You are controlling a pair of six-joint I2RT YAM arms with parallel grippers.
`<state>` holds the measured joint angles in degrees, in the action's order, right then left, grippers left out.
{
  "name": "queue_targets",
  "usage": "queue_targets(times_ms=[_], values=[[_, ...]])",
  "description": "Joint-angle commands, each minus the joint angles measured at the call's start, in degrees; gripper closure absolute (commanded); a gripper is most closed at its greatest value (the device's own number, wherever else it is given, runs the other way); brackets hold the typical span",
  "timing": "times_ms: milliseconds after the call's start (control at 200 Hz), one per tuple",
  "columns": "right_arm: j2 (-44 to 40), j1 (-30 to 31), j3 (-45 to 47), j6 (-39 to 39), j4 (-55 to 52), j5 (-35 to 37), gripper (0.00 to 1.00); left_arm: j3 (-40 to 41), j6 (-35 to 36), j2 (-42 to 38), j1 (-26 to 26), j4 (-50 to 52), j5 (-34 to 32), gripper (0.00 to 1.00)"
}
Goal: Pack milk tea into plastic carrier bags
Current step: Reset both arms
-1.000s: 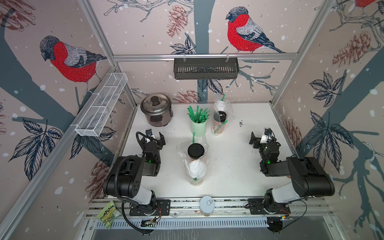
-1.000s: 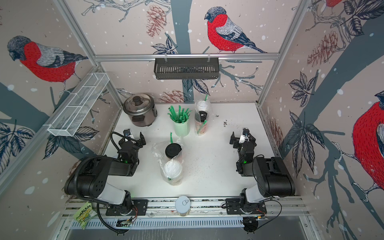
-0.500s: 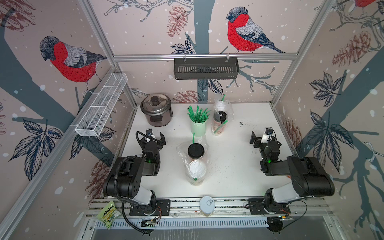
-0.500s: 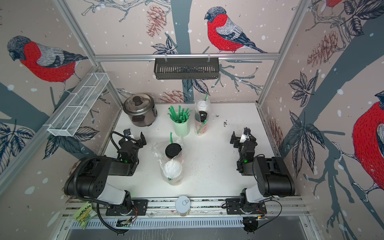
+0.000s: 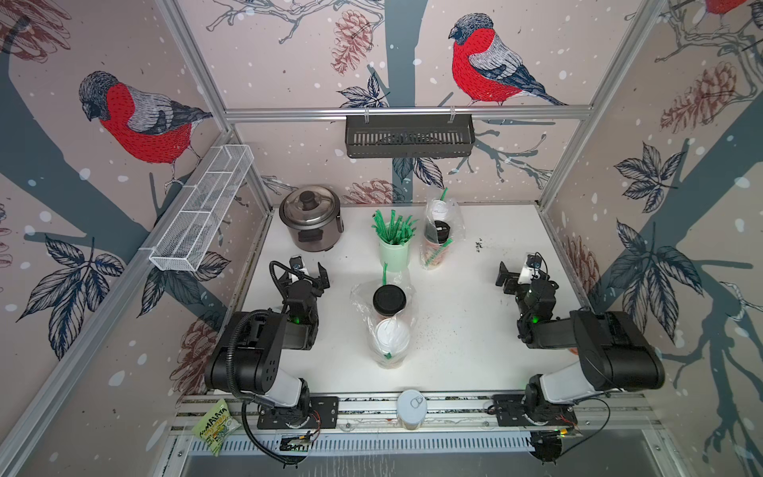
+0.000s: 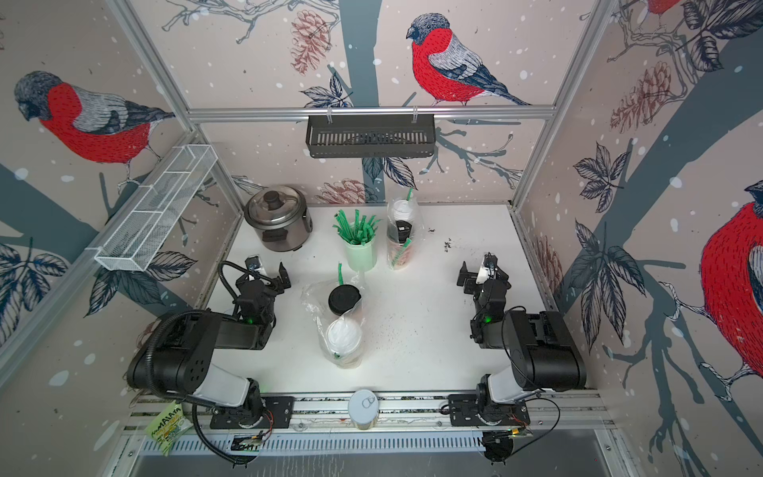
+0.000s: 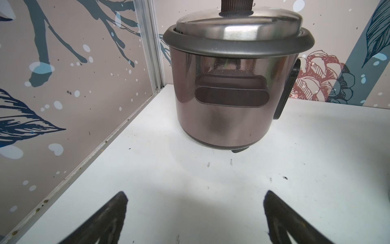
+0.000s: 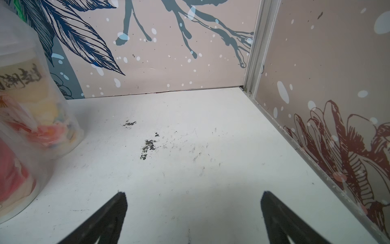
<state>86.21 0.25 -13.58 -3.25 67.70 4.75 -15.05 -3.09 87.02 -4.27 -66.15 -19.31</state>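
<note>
Both top views: milk tea point(image 5: 389, 298) stands paired inside plastic carrier bags point(image 5: 359, 299), apparently packed. Left hand point(image 5: 309, 268), right hand point(image 5: 518, 270): spread, empty, clear of the bags.

A rice cooker point(image 5: 310, 219) is sitting at eleven o'clock on the table point(image 5: 475, 330); a green straw cup point(image 5: 394, 247) is standing near twelve; a pull-tab can point(image 5: 411, 406) is resting at six.

Bright, even light casts soft shadows on the bench point(image 5: 475, 351), glare streaks the rice cooker point(image 7: 228, 114), and wrist-view edges bow.
</note>
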Motion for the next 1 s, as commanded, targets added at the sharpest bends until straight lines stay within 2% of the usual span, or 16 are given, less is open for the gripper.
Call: queue_targets(times_ms=[0, 245, 360, 400, 435, 480, 560, 685, 780, 996], values=[[-0.2, 0.1, 0.1, -0.7, 0.8, 0.4, 0.00, -0.3, 0.0, -0.3, 0.1, -0.6, 0.4, 0.01], [-0.3, 0.6, 0.2, -0.3, 1.0, 0.8, 0.00, -0.3, 0.0, -0.3, 0.1, -0.5, 0.5, 0.01], [-0.7, -0.7, 1.7, 1.9, 2.9, -7.8, 0.00, -0.2, 0.0, -0.3, 0.1, -0.5, 0.5, 0.01], [-0.5, -0.8, 1.5, 1.9, 2.9, -8.3, 0.00, -0.2, 0.0, -0.3, 0.1, -0.5, 0.5, 0.01], [-0.6, -0.7, 1.3, 1.3, 2.6, -6.0, 0.00, -0.3, 0.0, -0.3, 0.1, -0.5, 0.5, 0.01], [-0.2, -0.3, -0.1, -1.7, 0.2, 2.7, 0.00, -0.3, 0.0, -0.3, 0.1, -0.6, 0.5, 0.01], [-0.1, 1.7, 0.0, -1.2, 1.0, 7.0, 0.00, -0.2, 0.0, -0.3, 0.1, -0.5, 0.5, 0.01], [-0.1, 1.6, 0.1, -1.2, 1.1, 6.5, 0.00, -0.3, 0.0, -0.3, 0.1, -0.5, 0.4, 0.01], [-0.3, -0.1, 0.0, -0.6, 0.5, -0.3, 0.00, -0.3, 0.0, -0.3, 0.1, -0.6, 0.5, 0.01], [-0.2, -0.3, 0.0, -0.8, 0.4, -0.3, 0.00, -0.2, 0.0, -0.3, 0.1, -0.5, 0.5, 0.01]])
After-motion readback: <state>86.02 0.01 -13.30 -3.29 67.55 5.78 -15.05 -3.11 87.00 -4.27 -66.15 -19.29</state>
